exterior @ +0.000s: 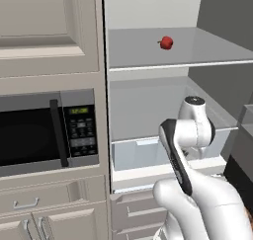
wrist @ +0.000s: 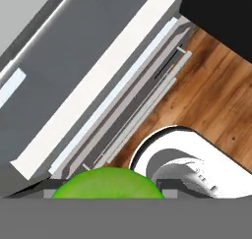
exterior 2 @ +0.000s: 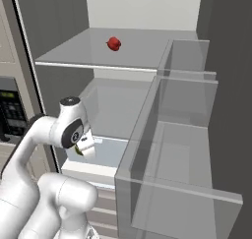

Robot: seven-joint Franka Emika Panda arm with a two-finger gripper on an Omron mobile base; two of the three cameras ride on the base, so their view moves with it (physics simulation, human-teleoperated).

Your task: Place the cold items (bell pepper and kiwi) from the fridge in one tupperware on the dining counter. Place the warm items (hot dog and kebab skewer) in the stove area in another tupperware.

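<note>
Two shelves show in the open fridge from the left base view: a red bell pepper (exterior: 166, 42) sits alone on the upper glass shelf (exterior: 207, 49), and the white arm bends in front of the lower one, above the crisper drawer (exterior: 136, 155). A microwave (exterior: 47, 133) is built into the cabinets at left.

From the right base view, the bell pepper (exterior 2: 113, 43) lies near the middle of the same shelf, well above the arm. The gripper (exterior 2: 82, 147) points down over the drawer, a sliver of green between its fingers.

Looking along the hand, a round green kiwi (wrist: 108, 183) sits between the fingertips, clamped by the half-closed jaws, with wooden floor (wrist: 216, 95) far below.
</note>
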